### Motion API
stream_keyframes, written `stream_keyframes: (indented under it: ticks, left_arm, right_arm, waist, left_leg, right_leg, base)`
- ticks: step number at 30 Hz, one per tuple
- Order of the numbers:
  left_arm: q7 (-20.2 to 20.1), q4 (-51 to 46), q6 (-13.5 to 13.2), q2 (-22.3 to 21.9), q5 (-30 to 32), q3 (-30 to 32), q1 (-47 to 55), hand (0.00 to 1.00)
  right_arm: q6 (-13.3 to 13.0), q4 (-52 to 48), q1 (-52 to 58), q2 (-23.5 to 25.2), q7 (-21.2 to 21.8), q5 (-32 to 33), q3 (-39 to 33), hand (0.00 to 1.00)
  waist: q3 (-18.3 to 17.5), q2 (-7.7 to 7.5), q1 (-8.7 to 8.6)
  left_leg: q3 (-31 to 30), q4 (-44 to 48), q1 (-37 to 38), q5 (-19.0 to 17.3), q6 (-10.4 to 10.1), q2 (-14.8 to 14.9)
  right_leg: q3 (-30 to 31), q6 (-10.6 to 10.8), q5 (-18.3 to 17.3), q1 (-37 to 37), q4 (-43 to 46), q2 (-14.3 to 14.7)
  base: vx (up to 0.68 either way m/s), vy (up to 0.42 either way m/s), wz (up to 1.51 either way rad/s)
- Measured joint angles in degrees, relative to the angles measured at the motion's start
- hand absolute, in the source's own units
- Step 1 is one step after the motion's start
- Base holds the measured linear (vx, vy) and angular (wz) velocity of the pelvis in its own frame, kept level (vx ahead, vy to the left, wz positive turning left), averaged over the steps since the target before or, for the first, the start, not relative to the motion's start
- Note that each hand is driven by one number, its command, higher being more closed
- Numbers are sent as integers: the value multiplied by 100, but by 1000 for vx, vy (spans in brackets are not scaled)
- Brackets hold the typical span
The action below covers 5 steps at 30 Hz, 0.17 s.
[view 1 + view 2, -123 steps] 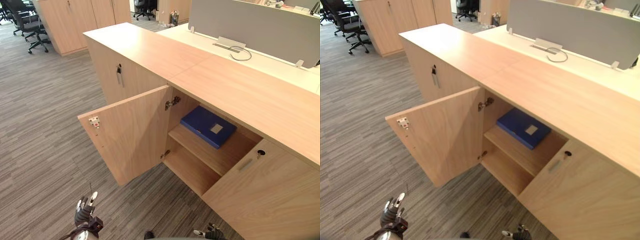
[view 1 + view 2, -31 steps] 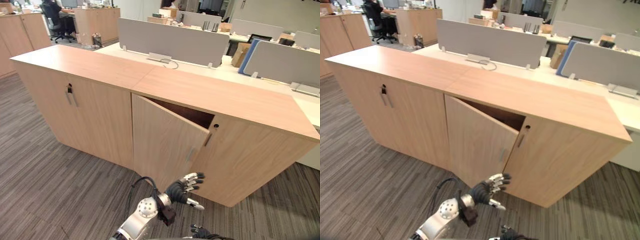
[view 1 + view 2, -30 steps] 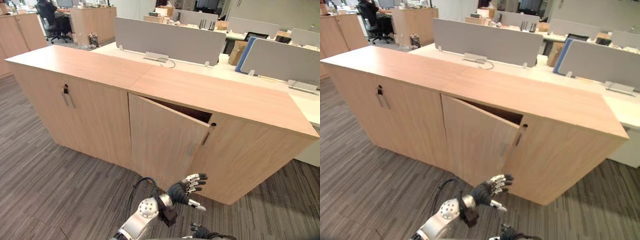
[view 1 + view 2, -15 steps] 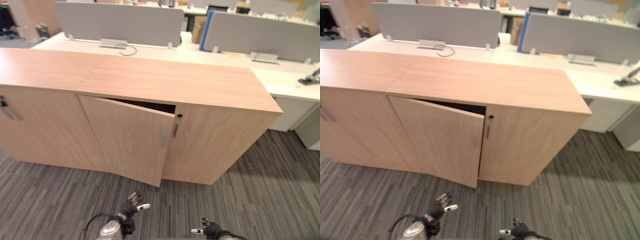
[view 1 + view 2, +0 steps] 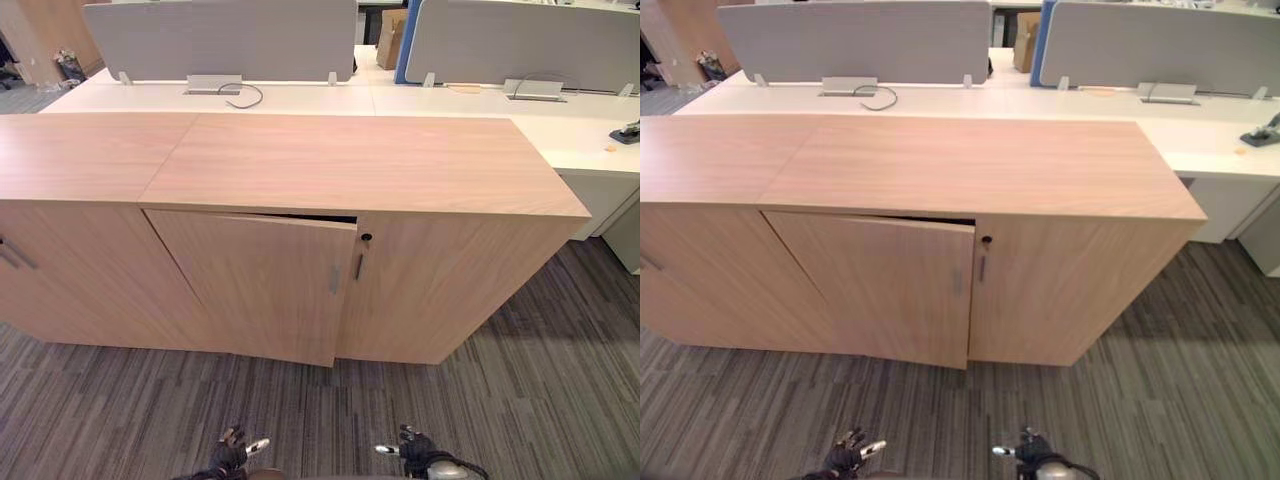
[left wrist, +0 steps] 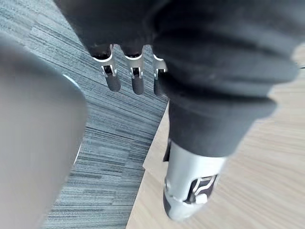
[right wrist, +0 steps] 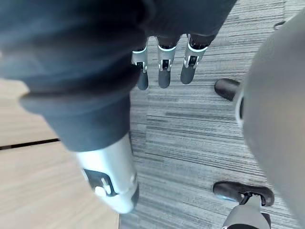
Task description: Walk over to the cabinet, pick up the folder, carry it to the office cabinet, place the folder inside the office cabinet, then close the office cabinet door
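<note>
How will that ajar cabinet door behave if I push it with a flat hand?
The cabinet door looks like a rigid wood panel, so it should not flex. It stands only slightly ajar, with a dark gap along its top edge, so a light push near its handle would probably swing it shut.

no legible txt, no labels, no nos.

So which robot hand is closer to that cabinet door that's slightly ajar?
Left. The left robot hand hangs low, straight out from the ajar door; the right robot hand hangs equally low but off past the door's free edge. Neither touches it.
</note>
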Motion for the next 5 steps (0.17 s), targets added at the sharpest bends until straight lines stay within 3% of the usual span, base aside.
stream_keyframes:
  ticks: [5]
  left_arm:
    - [86, 17, -91, -105, 414, -6, -3, 0]
  right_arm:
    - [-26, -78, 67, 125, -95, 231, 57, 0]
  waist:
    - [-77, -48, 29]
  left_leg:
    - [2, -868, 313, 475, -63, -31]
  right_leg:
    - [-72, 19, 81, 22, -278, 71]
  base:
    - [29, -82, -1]
